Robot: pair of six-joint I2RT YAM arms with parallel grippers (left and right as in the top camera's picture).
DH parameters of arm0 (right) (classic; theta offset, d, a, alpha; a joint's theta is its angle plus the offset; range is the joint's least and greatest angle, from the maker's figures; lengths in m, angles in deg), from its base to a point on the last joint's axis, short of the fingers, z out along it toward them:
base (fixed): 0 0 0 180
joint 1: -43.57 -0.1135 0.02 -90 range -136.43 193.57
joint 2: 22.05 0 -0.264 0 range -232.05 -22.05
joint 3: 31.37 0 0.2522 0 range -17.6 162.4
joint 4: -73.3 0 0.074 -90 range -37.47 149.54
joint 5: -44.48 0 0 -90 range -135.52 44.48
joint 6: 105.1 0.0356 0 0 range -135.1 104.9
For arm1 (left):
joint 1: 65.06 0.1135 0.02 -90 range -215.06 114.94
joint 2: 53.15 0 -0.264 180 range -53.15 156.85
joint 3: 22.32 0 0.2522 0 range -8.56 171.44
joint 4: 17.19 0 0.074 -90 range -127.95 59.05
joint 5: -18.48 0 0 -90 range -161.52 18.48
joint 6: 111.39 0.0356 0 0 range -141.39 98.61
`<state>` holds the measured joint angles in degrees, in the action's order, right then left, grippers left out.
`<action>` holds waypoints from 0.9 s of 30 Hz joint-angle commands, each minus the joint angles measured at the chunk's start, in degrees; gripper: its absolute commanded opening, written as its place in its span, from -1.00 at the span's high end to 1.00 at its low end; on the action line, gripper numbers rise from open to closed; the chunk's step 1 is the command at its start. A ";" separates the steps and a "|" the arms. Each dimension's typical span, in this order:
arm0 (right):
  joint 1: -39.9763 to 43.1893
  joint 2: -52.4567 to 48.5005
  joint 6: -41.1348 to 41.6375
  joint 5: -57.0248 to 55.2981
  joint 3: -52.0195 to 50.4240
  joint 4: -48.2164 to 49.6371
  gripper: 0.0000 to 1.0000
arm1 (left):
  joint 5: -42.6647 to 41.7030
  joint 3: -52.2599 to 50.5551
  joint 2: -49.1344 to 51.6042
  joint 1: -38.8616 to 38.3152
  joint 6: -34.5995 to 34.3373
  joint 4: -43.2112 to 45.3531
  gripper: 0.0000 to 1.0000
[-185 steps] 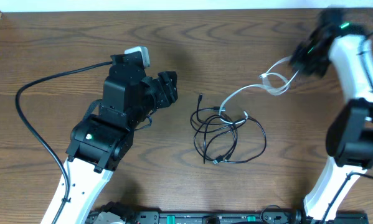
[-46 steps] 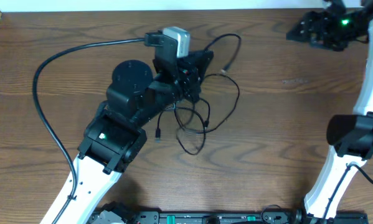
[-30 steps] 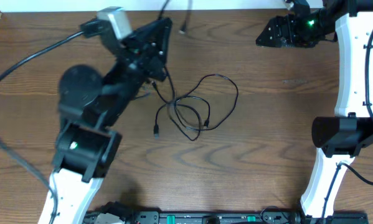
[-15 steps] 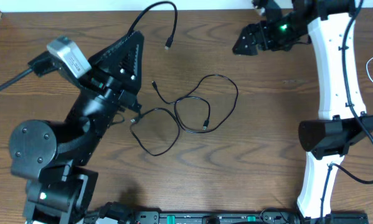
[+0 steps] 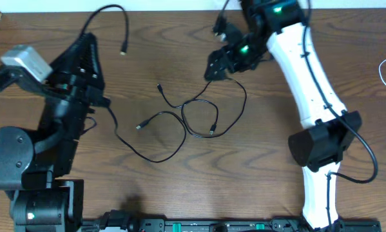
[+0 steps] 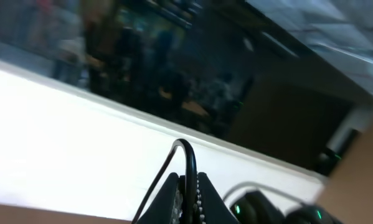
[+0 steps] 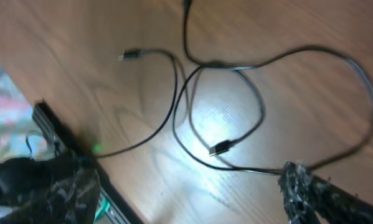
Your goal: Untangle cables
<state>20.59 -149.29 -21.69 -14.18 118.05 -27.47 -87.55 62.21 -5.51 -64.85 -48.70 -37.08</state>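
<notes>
Dark brown wood tabletop (image 5: pixel 180 193), clear grain, semi-gloss, glare patch in right wrist view. Thin black cables (image 5: pixel 244 98): smooth plastic-looking jacket, slight sheen. Same smooth look on the white cable (image 5: pixel 381 66). Glossy white plastic shell on right arm (image 5: pixel 305 71), joints matt black. Matt black casing on left arm (image 5: pixel 57 135). Rough, speckled black pads on right pincer (image 7: pixel 186 174). Ribbed black inner faces on left pincer (image 6: pixel 187 190). Matt grey housing on wrist camera (image 5: pixel 25 63).
</notes>
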 commanded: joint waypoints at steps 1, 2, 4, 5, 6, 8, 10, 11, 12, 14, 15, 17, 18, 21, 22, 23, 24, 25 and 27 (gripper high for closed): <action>-4.24 -1.46 -4.44 1.84 -3.26 2.03 -0.79 | 4.22 0.90 0.52 3.37 -5.73 -1.25 0.85; -5.33 -1.46 -7.50 3.30 -3.56 2.23 -0.82 | 4.31 0.90 0.94 4.28 -6.91 -1.60 0.85; -7.63 -1.46 -14.97 7.80 -3.67 2.36 -0.85 | 4.33 0.90 1.97 5.86 -8.76 -2.49 0.85; -8.74 -1.46 -17.66 10.01 -3.67 2.78 -0.86 | 4.31 0.90 2.69 6.58 -9.75 -2.86 0.85; -9.62 -1.46 -19.08 11.82 -3.67 3.39 -0.87 | 4.28 0.90 3.61 7.28 -11.04 -3.15 0.85; -11.61 -1.46 -20.37 15.26 -3.67 5.40 -0.87 | 4.22 0.90 5.95 8.68 -13.88 -2.78 0.85; -13.62 -1.46 -20.31 16.22 -3.82 8.04 -0.87 | 2.32 0.90 8.48 10.05 -16.17 -1.07 0.85; -14.43 -1.46 -20.31 16.22 -3.82 9.11 -0.87 | 0.68 0.90 9.99 10.99 -17.59 0.13 0.85; -15.30 -1.49 -20.28 16.41 -3.82 10.40 -0.87 | -0.85 0.90 11.34 11.87 -19.02 1.18 0.85; -16.76 -1.49 -20.31 17.40 -3.82 13.22 -0.90 | -4.17 0.90 14.47 13.81 -22.77 3.19 0.85; -17.49 -1.51 -20.33 17.49 -3.85 14.71 -0.91 | -5.84 0.90 16.02 14.88 -24.92 4.11 0.85; -18.73 -1.68 -20.28 17.99 -3.96 17.29 -0.91 | -9.14 0.92 18.73 17.09 -29.16 6.36 0.85; -19.21 -1.81 -20.28 18.88 -4.00 18.21 -0.91 | -10.82 0.92 19.89 18.05 -31.06 7.69 0.85; -20.74 -3.15 -20.17 22.82 -4.17 20.81 -0.89 | -17.77 0.92 23.65 21.29 -38.32 13.35 0.86; -21.22 -3.52 -19.74 23.34 -4.20 21.38 -0.89 | -19.52 0.92 24.52 22.01 -39.95 14.93 0.85; -21.77 -4.39 -18.64 23.32 -4.22 22.14 -0.89 | -21.42 0.92 25.40 22.77 -41.55 16.52 0.85; -22.32 -5.01 -17.70 23.37 -4.22 22.86 -0.89 | -22.86 0.92 25.99 23.41 -42.56 17.51 0.85; -22.82 -5.73 -17.09 23.76 -4.22 23.50 -0.89 | -23.80 0.92 26.27 23.87 -43.15 17.86 0.85; -23.87 -7.13 -16.90 25.75 -4.22 24.79 -0.90 | -24.83 0.90 26.45 24.30 -43.28 17.81 0.85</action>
<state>-1.45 -153.20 -39.94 7.30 114.23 -3.34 -105.85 62.18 21.18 -41.29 -87.32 -20.10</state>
